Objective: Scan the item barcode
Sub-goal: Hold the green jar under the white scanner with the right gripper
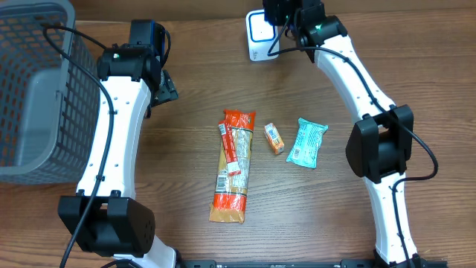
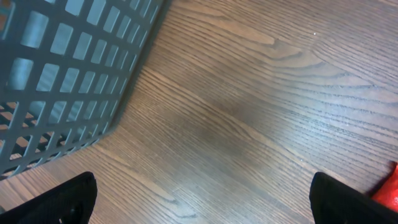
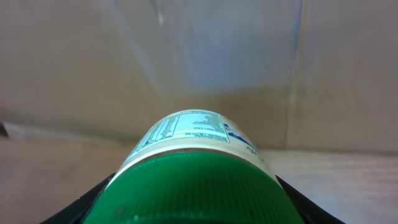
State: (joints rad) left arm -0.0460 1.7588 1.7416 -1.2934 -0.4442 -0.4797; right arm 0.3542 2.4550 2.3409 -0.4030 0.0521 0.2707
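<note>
A cylindrical container with a green ribbed lid [image 3: 199, 193] and a white printed label [image 3: 186, 130] fills the right wrist view. My right gripper [image 3: 196, 214] is shut on it, with a black finger on each side of the lid. In the overhead view the right gripper [image 1: 288, 15] hangs at the table's far edge beside a white scanner [image 1: 257, 37], and the container is hidden under it. My left gripper [image 2: 202, 211] is open over bare wood, empty, close to the basket; the overhead view shows this gripper [image 1: 161, 80] at the left.
A grey mesh basket [image 1: 30, 89] stands at the far left. In the middle of the table lie a long orange-red package [image 1: 232, 167], a small orange box [image 1: 274, 138] and a teal packet [image 1: 307, 142].
</note>
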